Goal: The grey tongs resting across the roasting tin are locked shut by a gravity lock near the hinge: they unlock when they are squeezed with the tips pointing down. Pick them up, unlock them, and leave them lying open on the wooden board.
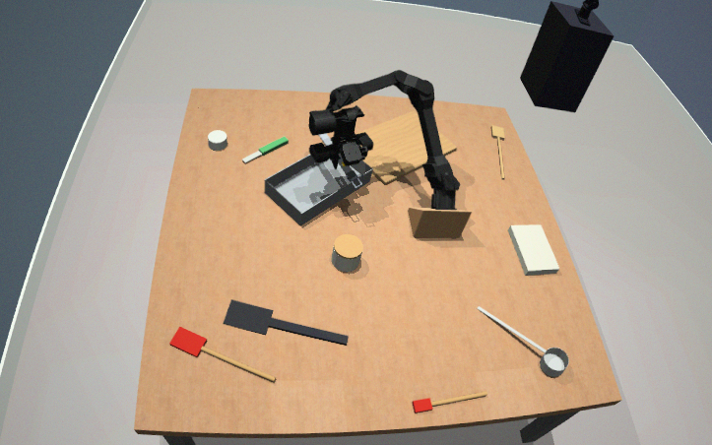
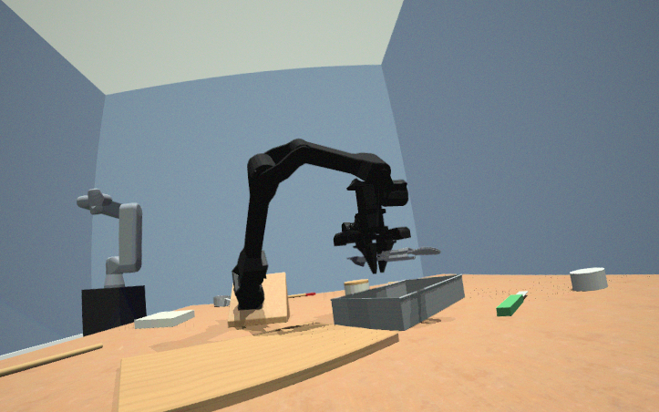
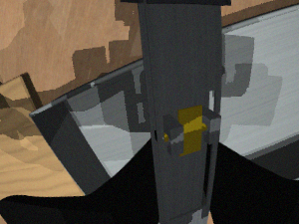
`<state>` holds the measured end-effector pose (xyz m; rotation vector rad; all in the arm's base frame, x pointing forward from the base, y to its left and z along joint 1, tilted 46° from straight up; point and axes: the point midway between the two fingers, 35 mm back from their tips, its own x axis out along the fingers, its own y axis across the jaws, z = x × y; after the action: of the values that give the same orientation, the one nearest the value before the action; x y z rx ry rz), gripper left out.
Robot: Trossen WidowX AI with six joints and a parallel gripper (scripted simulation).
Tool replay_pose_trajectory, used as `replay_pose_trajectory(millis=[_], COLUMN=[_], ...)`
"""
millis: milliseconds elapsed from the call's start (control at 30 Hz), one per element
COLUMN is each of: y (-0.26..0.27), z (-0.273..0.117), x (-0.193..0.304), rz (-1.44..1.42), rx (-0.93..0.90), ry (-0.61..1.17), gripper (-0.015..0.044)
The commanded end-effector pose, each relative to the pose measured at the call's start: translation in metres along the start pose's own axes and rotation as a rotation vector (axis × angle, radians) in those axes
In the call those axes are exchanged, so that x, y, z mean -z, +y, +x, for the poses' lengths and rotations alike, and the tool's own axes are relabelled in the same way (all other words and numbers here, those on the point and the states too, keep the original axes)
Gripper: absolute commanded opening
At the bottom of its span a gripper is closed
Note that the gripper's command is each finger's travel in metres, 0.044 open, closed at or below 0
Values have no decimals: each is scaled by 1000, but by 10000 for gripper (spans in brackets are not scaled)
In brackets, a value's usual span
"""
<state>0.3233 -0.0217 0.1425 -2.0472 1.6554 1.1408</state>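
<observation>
My gripper (image 2: 378,267) (image 3: 177,139) is shut on the grey tongs (image 2: 398,252) (image 3: 181,59) and holds them roughly level above the roasting tin (image 2: 367,313) (image 3: 70,143) (image 1: 281,205). In the exterior view their scalloped end points right and their other end shows left of the fingers. Their arms lie close together. In the wrist view a yellow piece (image 3: 191,140) shows on the tongs between the fingers. In the top view the arm hides most of the tongs. The wooden board (image 1: 414,138) (image 2: 250,363) (image 3: 20,170) lies flat beside the tin, with nothing on it.
A green-handled knife (image 1: 273,145) (image 2: 509,305) and a white round pot (image 1: 217,139) (image 2: 588,279) are beyond the tin. A lidded jar (image 1: 347,254) stands nearer the top camera. A tilted wooden panel (image 1: 438,223) (image 2: 274,296) is by the arm's base.
</observation>
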Motion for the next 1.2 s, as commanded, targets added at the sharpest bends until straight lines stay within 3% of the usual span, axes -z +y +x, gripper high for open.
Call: replay_pose_trajectory(millis=[0,1167], y=[4,37], z=[0,6], x=[6,43], rz=[179,1558], rx=[7,3], ry=[-1,-17], gripper=[-150,-150])
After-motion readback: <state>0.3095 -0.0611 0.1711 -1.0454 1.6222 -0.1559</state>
